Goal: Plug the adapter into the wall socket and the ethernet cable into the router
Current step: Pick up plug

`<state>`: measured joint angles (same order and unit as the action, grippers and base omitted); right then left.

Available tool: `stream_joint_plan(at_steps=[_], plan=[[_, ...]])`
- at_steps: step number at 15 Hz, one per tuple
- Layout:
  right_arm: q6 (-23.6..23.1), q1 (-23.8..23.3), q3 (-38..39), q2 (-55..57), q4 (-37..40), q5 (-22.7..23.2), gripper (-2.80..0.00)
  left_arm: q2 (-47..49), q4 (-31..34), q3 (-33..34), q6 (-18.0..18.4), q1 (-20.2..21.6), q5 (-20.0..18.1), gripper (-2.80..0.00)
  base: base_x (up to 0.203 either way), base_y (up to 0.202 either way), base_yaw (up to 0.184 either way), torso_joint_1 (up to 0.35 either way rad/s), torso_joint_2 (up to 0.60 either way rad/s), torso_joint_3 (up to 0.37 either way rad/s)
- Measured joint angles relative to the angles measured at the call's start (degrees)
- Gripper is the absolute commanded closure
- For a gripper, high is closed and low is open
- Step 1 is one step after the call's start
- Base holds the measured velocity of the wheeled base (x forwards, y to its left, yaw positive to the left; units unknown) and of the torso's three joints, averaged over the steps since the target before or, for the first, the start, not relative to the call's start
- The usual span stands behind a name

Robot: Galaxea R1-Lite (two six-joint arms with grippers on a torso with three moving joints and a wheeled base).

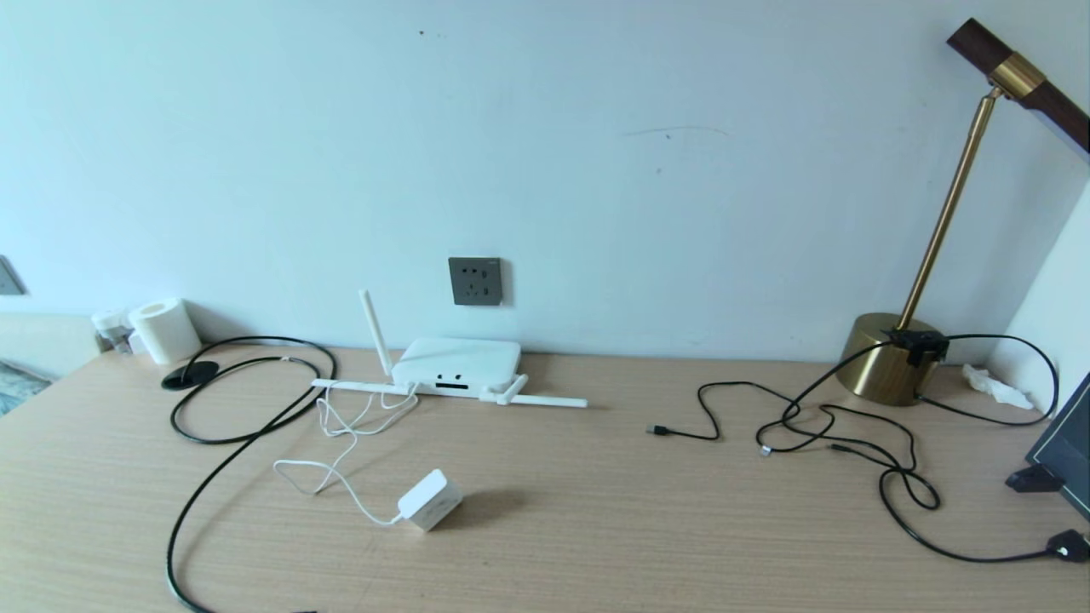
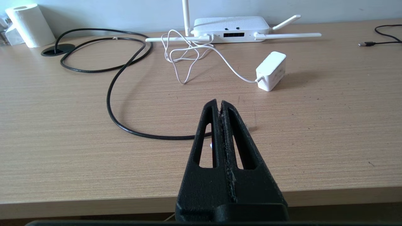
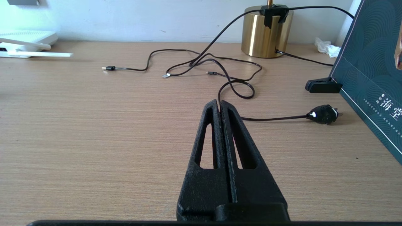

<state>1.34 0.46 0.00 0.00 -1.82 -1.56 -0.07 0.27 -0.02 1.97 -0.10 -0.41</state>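
The white adapter [image 1: 430, 500] [image 2: 271, 71] lies on the wooden desk, its thin white cord looping back to the router [image 1: 457, 364] [image 2: 230, 26], which sits against the wall with its ports facing me. The dark grey wall socket [image 1: 475, 281] is on the wall just above the router. The thick black ethernet cable [image 1: 247, 434] [image 2: 125, 62] curls across the left of the desk. Its end runs behind my left gripper [image 2: 219, 102], which is shut and empty over the desk's front edge. My right gripper [image 3: 219, 102] is also shut and empty, low over the right half of the desk. Neither arm shows in the head view.
A brass lamp [image 1: 890, 366] stands at the back right with thin black USB cables [image 1: 809, 426] tangled in front of it and a black plug [image 3: 323, 114] nearby. A dark box [image 1: 1064, 443] leans at the right edge. A paper roll [image 1: 166, 330] stands at the back left.
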Motion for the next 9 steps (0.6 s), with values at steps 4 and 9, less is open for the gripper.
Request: stream_joint_plan(at_steps=[4, 9], plan=[[0.00, 0.00, 0.00, 0.00, 0.00, 0.00, 0.00, 0.00, 0.00, 0.02, 0.39, 0.00, -0.19, 0.00, 0.000, 0.000, 0.000, 0.000, 0.00, 0.000], [0.06, 0.00, 0.00, 0.00, 0.00, 0.00, 0.00, 2.55, 0.92, -8.78, 2.60, -0.17, -4.73, 0.00, 0.000, 0.000, 0.000, 0.000, 0.00, 0.000]])
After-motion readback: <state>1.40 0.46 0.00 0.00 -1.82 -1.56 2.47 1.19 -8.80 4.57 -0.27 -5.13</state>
